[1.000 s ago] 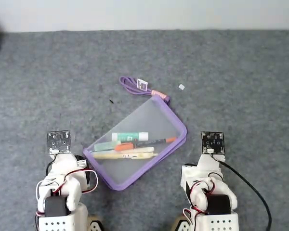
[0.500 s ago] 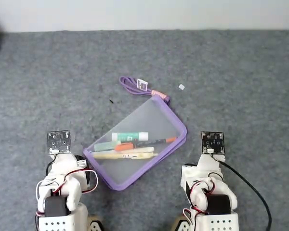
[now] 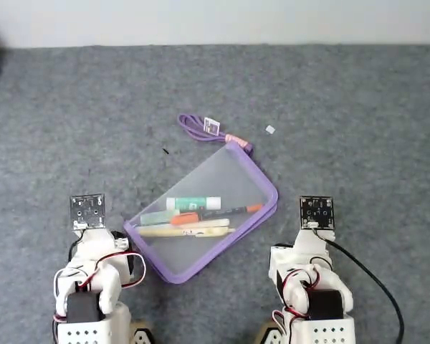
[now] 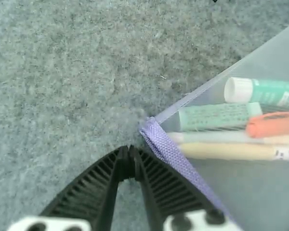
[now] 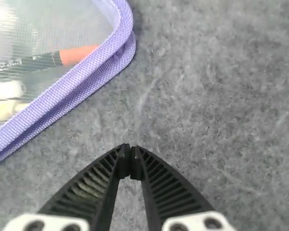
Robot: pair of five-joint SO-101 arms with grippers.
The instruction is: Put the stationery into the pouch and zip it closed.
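Pouch loaded, both arms parked beside it.
The pouch (image 3: 204, 211) lies slanted on the grey surface (image 3: 344, 107) between the 2 arms, with the stationery (image 3: 193, 215) inside and the pull tab (image 3: 236, 141) at its far corner. The left gripper (image 4: 129, 161) sits just beside the near corner and the right gripper (image 5: 130, 161) near the purple edge, both with jaws pressed together and empty. The zip looks fully run, so any last tug should pin the near corner and pull the tab along the edge.
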